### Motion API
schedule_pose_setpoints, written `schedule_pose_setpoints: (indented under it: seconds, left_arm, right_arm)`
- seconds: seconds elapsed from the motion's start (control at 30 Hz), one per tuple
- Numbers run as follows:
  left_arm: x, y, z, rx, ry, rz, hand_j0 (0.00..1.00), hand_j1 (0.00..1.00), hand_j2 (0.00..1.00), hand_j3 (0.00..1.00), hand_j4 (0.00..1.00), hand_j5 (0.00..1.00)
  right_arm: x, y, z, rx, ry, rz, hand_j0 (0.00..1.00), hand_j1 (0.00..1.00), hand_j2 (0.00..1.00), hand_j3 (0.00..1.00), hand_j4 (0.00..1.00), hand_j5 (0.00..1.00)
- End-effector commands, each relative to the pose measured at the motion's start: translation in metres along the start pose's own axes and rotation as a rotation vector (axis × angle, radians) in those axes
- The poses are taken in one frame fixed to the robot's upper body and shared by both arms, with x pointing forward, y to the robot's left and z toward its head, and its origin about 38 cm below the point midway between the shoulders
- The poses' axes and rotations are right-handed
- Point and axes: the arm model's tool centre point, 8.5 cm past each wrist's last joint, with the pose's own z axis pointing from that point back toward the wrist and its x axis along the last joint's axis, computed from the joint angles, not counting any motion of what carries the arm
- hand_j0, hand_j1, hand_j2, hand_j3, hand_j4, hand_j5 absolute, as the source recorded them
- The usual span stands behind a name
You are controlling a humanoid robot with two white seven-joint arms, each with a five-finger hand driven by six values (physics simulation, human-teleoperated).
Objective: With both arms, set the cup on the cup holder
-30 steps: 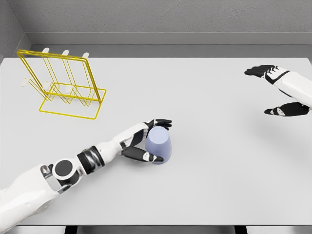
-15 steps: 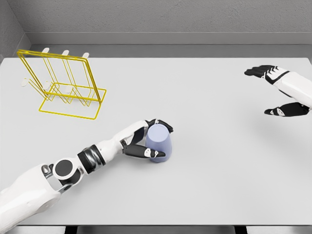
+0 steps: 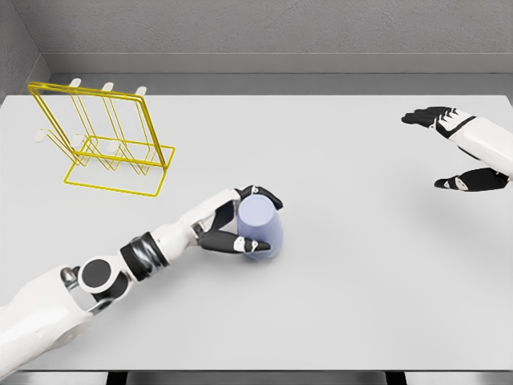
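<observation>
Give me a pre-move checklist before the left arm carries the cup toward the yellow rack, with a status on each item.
1. Left hand wrapped around the cup, fingers above and thumb below: ok.
2. Grip firm enough to lift: cannot tell.
3. Cup lifted off the table: cannot tell.
4. Table stretch between cup and cup holder free of objects: ok.
5. Cup holder upright at the far left, pegs free: ok.
6. Right hand open at the right edge, far from the cup: ok.

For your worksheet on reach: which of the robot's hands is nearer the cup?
Left. The left hand wraps its fingers around the cup; the right hand hovers far off near the table's right edge.
</observation>
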Motion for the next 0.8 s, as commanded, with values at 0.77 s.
schedule_pose_setpoints:
  seconds: [0.77]
  left_arm:
    - [0.057, 0.059, 0.045, 0.078, -0.047, -0.076, 0.53, 0.53, 0.53, 0.53, 0.53, 0.53]
  right_arm:
    - [-0.001, -0.001, 0.001, -0.003, 0.001, -0.006, 1.00, 1.00, 1.00, 1.00, 1.00, 1.00]
